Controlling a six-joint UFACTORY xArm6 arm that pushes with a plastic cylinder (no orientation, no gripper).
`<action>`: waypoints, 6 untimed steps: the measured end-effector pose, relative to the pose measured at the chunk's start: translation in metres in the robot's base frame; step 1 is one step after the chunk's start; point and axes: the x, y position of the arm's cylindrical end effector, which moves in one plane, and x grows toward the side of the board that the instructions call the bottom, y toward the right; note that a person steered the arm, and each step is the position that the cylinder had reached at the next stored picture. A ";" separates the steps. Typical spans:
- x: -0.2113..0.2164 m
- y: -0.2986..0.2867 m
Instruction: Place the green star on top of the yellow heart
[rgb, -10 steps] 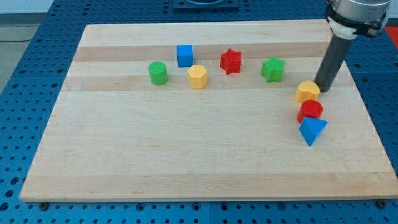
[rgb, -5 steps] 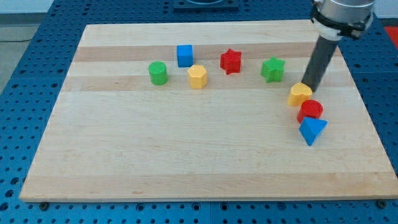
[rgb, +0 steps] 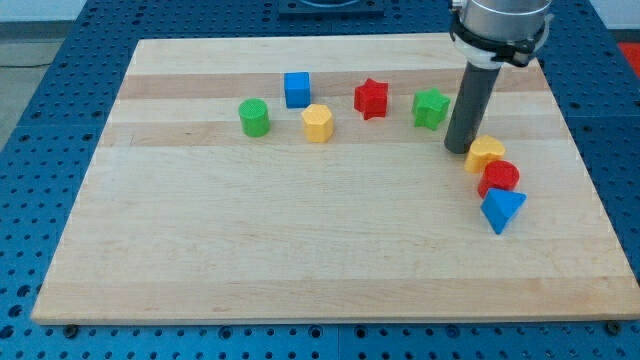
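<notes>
The green star (rgb: 431, 108) lies on the wooden board (rgb: 300, 230) toward the view's upper right. The yellow heart (rgb: 485, 154) lies below and to the right of it, touching the red cylinder (rgb: 499, 178). My tip (rgb: 459, 149) rests on the board between them, just left of the yellow heart and just below-right of the green star. The dark rod rises from the tip to the view's top.
A blue triangle (rgb: 501, 209) sits below the red cylinder. A red star (rgb: 371, 98), a blue cube (rgb: 297, 89), a yellow hexagon (rgb: 318, 123) and a green cylinder (rgb: 255, 117) lie in a loose row to the left.
My tip moved left from the yellow heart's upper right to its left side. The yellow heart shifted slightly left and down. The green star slid a little to the left.
</notes>
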 end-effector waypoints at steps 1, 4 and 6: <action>0.002 0.000; -0.004 -0.035; 0.020 -0.037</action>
